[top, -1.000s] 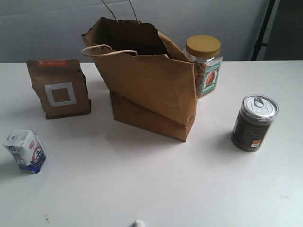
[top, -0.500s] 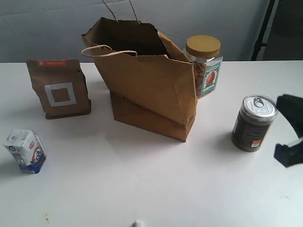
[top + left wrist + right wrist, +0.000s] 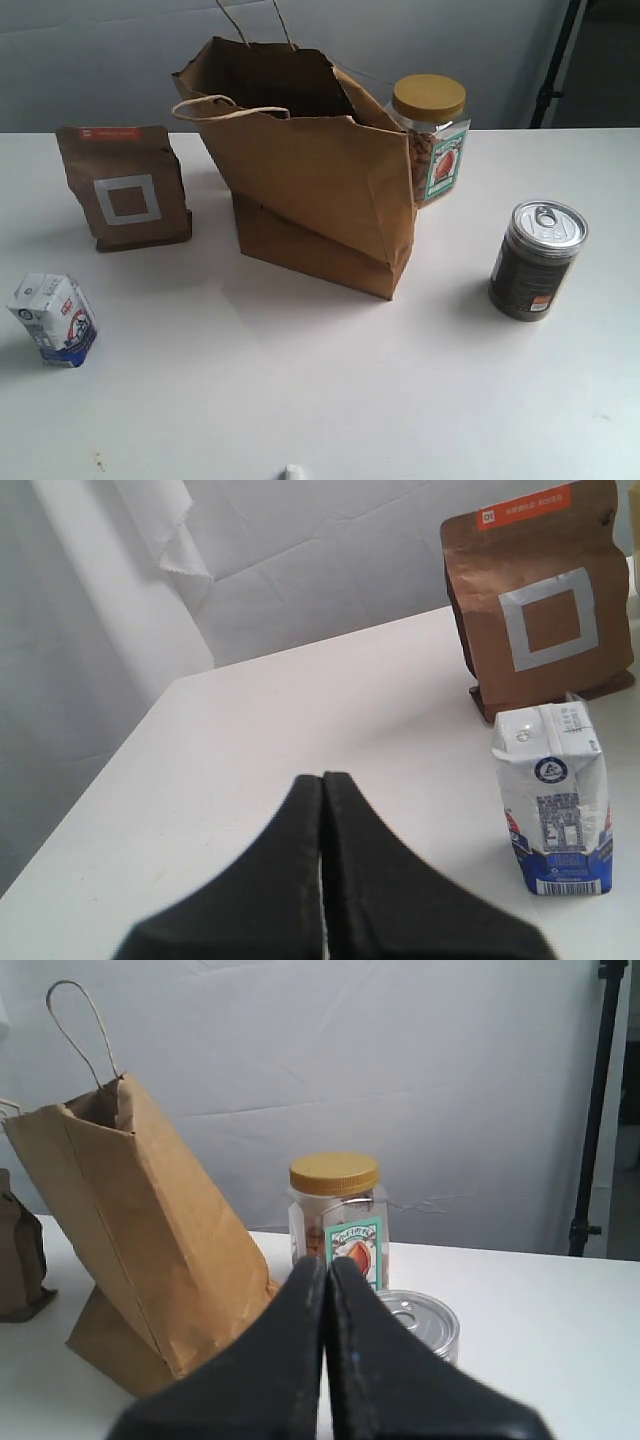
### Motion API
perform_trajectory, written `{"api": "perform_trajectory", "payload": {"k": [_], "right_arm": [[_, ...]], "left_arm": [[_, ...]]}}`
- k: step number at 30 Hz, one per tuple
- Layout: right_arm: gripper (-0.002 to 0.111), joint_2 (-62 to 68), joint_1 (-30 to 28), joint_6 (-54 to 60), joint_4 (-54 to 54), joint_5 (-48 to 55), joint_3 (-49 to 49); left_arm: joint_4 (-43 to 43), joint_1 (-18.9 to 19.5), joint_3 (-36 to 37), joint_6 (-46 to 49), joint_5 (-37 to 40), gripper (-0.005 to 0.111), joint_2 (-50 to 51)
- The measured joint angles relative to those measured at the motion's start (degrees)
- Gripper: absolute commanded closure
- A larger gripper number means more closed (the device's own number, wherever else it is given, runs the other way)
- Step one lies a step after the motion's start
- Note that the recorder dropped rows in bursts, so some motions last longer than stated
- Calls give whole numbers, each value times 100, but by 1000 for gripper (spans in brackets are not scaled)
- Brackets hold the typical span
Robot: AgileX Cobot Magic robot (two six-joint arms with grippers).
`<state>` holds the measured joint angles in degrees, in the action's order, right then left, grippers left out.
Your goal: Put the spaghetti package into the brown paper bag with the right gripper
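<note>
The brown paper bag (image 3: 305, 170) stands open and leaning at the middle back of the white table, its twisted handles up; the right wrist view shows the same bag (image 3: 140, 1250) from its side. No spaghetti package shows in any view. My right gripper (image 3: 327, 1262) is shut with nothing between its black fingers, and it is out of the exterior view. It points toward the jar and the can, with the bag off to one side. My left gripper (image 3: 322, 778) is also shut and empty, held over bare table near the milk carton.
A small brown pouch with a white square label (image 3: 125, 187) stands at the left. A blue-and-white milk carton (image 3: 55, 318) sits at the front left. A yellow-lidded jar (image 3: 432, 138) stands behind the bag's right side. A dark can (image 3: 536, 260) is at the right.
Half a second ago the right gripper showed at the right edge of the exterior view beside the can; now it has pulled out of that view. Nothing on the table has moved.
</note>
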<state>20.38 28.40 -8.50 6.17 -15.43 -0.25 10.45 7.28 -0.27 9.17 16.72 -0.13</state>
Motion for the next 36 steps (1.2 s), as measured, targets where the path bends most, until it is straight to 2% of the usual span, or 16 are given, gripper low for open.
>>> {"api": "perform_trajectory", "payload": {"k": [11, 15, 27, 32, 36], "right_arm": [[108, -1876, -11, 90, 59, 1721, 0], [108, -2007, -38, 142, 68, 2108, 2], [108, -2007, -38, -266, 223, 2028, 12], [108, -2007, -38, 729, -303, 2193, 12], [108, -2007, -38, 1100, -561, 2289, 12]], "left_arm": [[0, 0, 0, 0, 0, 107, 0], [0, 0, 0, 0, -10, 107, 0], [0, 0, 0, 0, -10, 107, 0], [0, 0, 0, 0, -10, 107, 0], [0, 0, 0, 0, -10, 107, 0]]}}
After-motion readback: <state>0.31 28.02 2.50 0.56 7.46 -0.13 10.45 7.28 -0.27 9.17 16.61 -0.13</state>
